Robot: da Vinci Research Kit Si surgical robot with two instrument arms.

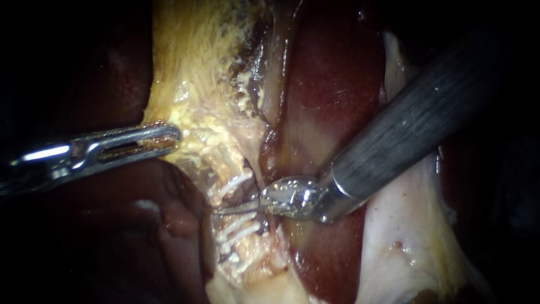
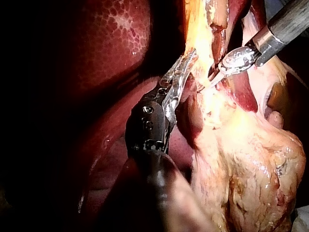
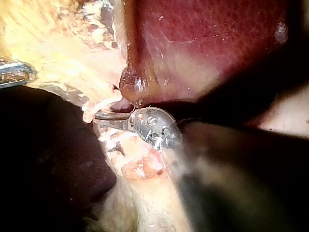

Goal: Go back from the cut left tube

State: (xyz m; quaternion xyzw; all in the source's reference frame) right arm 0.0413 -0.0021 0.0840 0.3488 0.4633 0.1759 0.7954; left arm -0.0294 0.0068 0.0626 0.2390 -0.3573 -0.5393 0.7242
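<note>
In the endoscope view the left tube [image 1: 243, 204] runs down the yellow tissue. It carries white clips above [image 1: 236, 183] and below [image 1: 242, 228] a gap. My right instrument [image 1: 225, 210] comes in from the upper right. Its thin blades lie shut in that gap between the clips, as the left wrist view [image 2: 215, 78] and the right wrist view [image 3: 104, 116] also show. My left instrument [image 1: 169, 137] enters from the left, its slotted jaws shut on the edge of the yellow fatty tissue [image 1: 197, 84], holding it to the left [image 2: 189, 58].
Dark red liver [image 1: 332, 84] lies behind the right instrument's shaft [image 1: 416, 118]. Pale membrane [image 1: 394, 236] spreads under that shaft. Dark liver [image 1: 169, 225] sits below the left instrument. A bulky yellowish mass [image 2: 251, 169] lies beside the left instrument's wrist.
</note>
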